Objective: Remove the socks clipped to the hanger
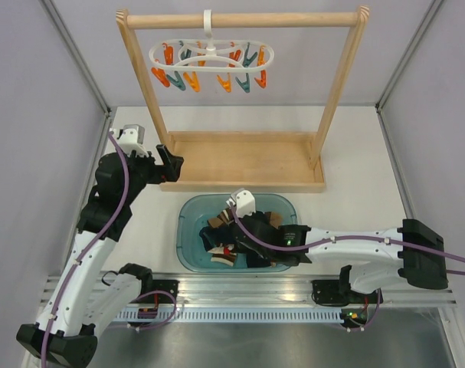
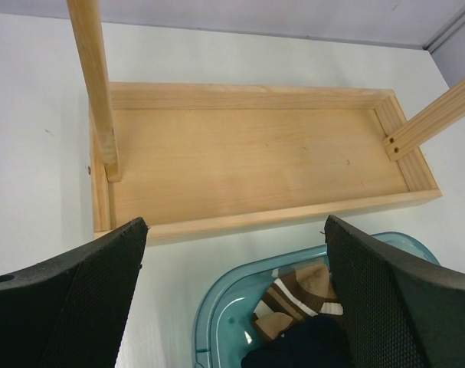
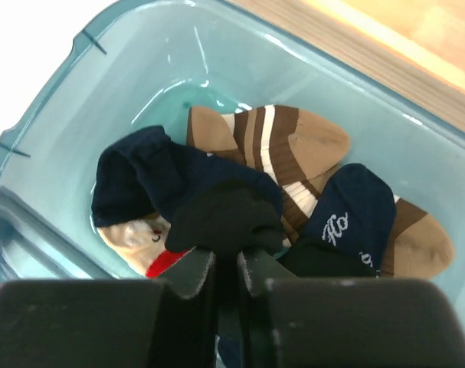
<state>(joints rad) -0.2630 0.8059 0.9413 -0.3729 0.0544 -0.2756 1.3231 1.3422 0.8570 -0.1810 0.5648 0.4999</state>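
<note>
Since no socks are seen on the hanger (image 1: 211,57), the taking-off part can be called done. Only orange and teal pegs (image 1: 192,80) are hung from the white ring, and nothing is held in them. The socks (image 3: 266,142) are piled in the blue tub (image 3: 56,115) below, striped ones and dark ones mixed together. A dark sock (image 3: 224,218) is pinched between the nearly shut fingers of the right gripper (image 3: 226,264), low inside the tub. It probably just needs to be let go. The left gripper (image 2: 236,230) is held wide open with nothing in it, above the wooden stand (image 2: 247,153).
</note>
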